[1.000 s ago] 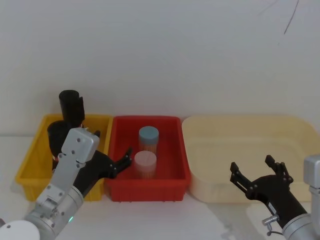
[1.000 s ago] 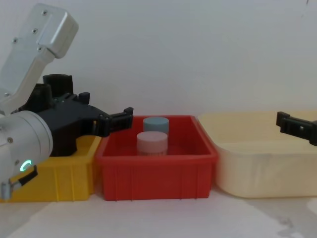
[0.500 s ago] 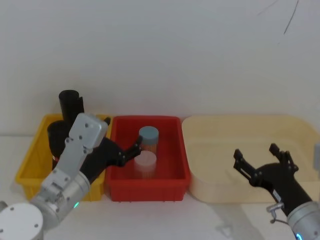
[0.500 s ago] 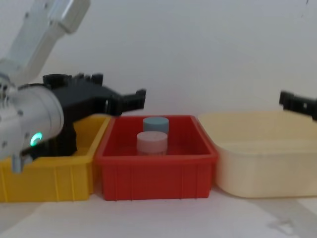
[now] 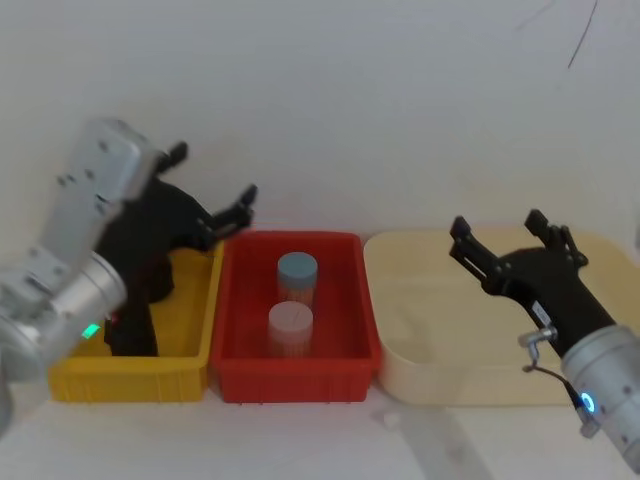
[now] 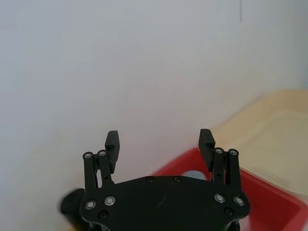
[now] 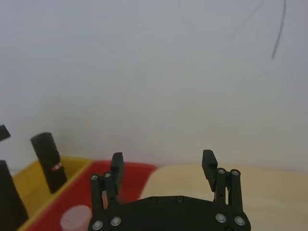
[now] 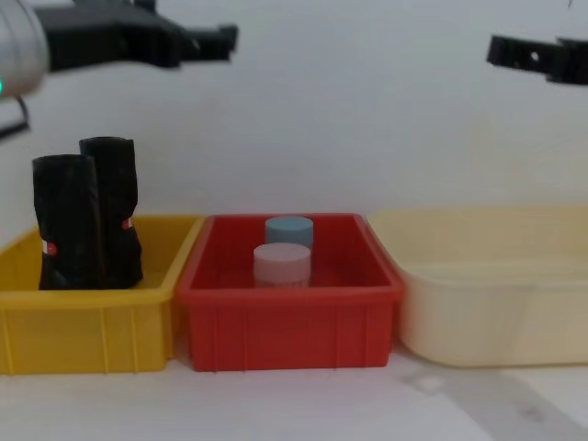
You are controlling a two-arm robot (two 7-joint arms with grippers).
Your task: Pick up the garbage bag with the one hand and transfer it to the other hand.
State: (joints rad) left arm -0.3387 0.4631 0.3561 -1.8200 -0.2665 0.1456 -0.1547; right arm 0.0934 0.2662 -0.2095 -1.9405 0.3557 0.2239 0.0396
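Two grippers, spread and empty in the head view: left gripper [image 5: 213,172] above the yellow bin [image 5: 120,383], right gripper [image 5: 495,225] at right. Right wrist view: the garbage bag [image 7: 48,161] stands upright there beside a second roll [image 7: 9,197]. Chest view: the left arm would best move left before descending, straddling only that bag.

Two silver-grey arms: left arm [image 5: 90,220] with green light [image 5: 90,330], right arm [image 5: 610,375] with blue light [image 5: 583,403]. Black left gripper [image 6: 159,139] and right gripper [image 7: 162,159], silver screws [image 6: 110,200] at finger joints.
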